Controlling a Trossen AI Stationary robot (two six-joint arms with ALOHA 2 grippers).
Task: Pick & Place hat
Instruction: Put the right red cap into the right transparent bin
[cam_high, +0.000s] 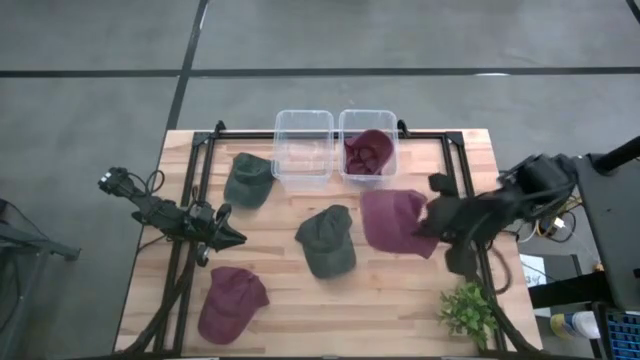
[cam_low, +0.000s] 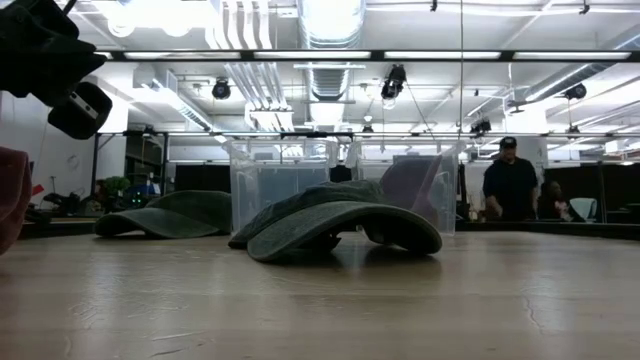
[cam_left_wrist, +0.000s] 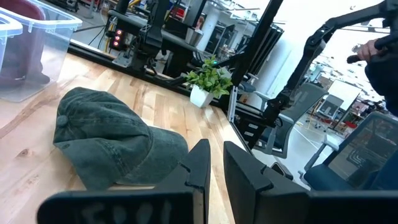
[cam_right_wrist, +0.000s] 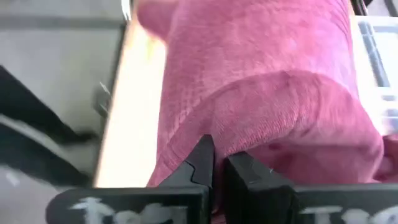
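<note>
A maroon hat (cam_high: 398, 222) is right of the table's middle, with my right gripper (cam_high: 428, 224) shut on its right side; it fills the right wrist view (cam_right_wrist: 267, 81). A dark green hat (cam_high: 327, 241) lies in the middle on its brim, and shows in the left wrist view (cam_left_wrist: 112, 143) and the low view (cam_low: 340, 225). Another green hat (cam_high: 249, 178) lies far left, and a second maroon hat (cam_high: 231, 303) near left. My left gripper (cam_high: 236, 238) hovers shut left of the middle green hat, touching nothing. My right gripper pinches the maroon hat's right-hand edge (cam_right_wrist: 214, 127) between its two fingers, reaching in from the table's right side. The cloth spreads away in front of the fingers toward the table's middle. The hat is clear of the table.
Two clear bins stand at the far edge: the left bin (cam_high: 303, 130) and the right bin (cam_high: 393, 130), which holds a maroon hat (cam_high: 367, 152). A small potted plant (cam_high: 467, 312) is at the near right corner. A person (cam_low: 508, 185) stands beyond the table.
</note>
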